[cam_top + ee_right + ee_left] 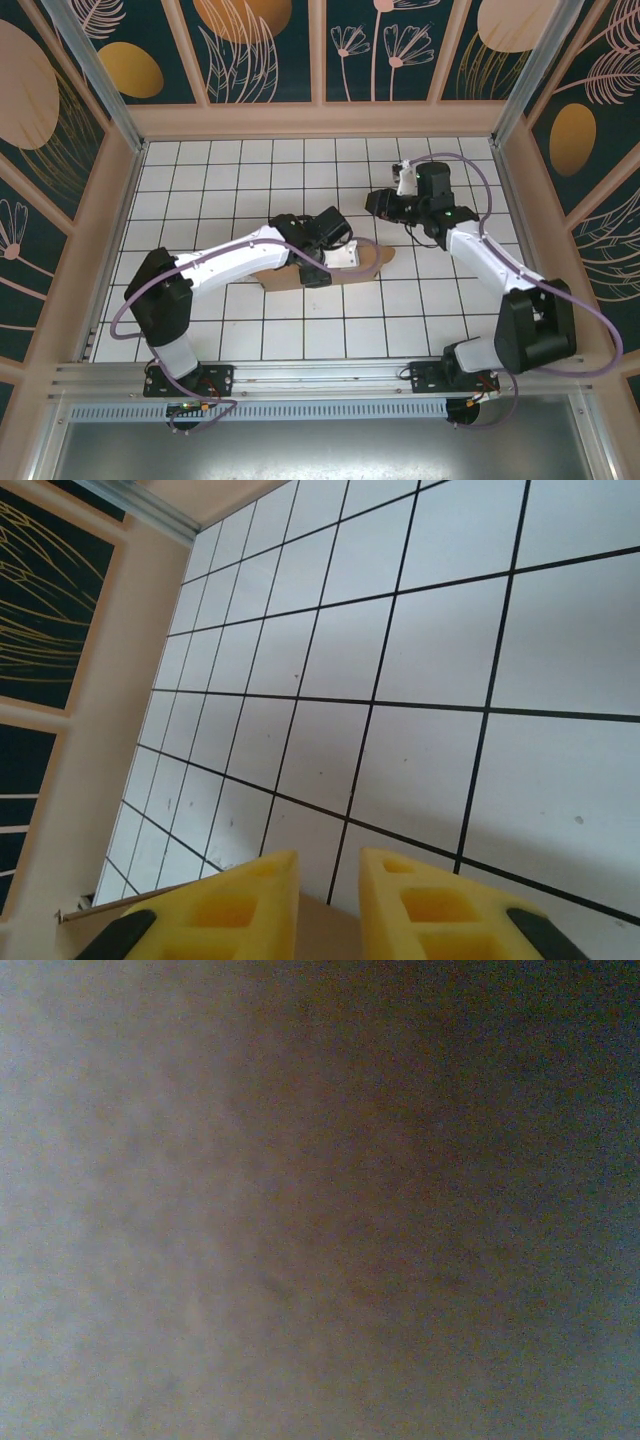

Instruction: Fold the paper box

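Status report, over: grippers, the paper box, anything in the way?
Left gripper low at paper box, jaws unreadable. Right gripper slightly open, empty, apart from box. Nothing in the way.

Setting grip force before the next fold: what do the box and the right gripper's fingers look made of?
Box: looks like plain brown cardboard, matte, unprinted. Fingers of the right gripper: yellow, matte, with square recesses; probably foam or soft plastic, unclear which.
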